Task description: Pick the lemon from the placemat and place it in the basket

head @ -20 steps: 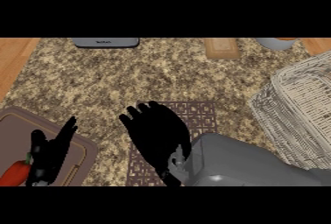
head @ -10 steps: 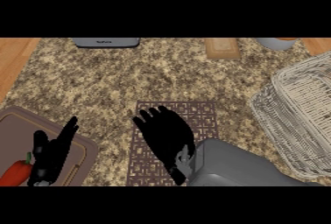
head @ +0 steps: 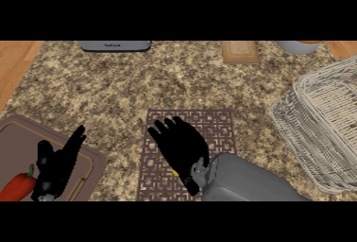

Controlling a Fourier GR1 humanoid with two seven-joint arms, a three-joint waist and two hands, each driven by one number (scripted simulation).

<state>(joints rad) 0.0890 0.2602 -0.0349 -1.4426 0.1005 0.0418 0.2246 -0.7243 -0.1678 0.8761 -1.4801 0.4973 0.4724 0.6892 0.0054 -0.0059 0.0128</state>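
Note:
A brown patterned placemat [head: 213, 124] lies on the counter at lower centre. My right hand [head: 180, 146] lies flat over its middle with fingers spread and fairly straight, pointing away from me. Only a thin yellow sliver of the lemon [head: 174, 173] shows, at the left edge of the palm; the hand hides the rest. The white wicker basket [head: 322, 126] stands at the right, apart from the hand. My left hand [head: 59, 163] rests open at the lower left, fingers up.
A brown cutting board [head: 15, 142] with a red pepper [head: 17, 187] lies under the left hand. At the back edge stand a grey appliance [head: 115, 46], a wooden block [head: 239, 51] and a grey pot [head: 300, 46].
My right hand has drawn back toward the lower edge, so more of the placemat's far part shows, and a yellow sliver now shows at the palm. The left hand has stayed still.

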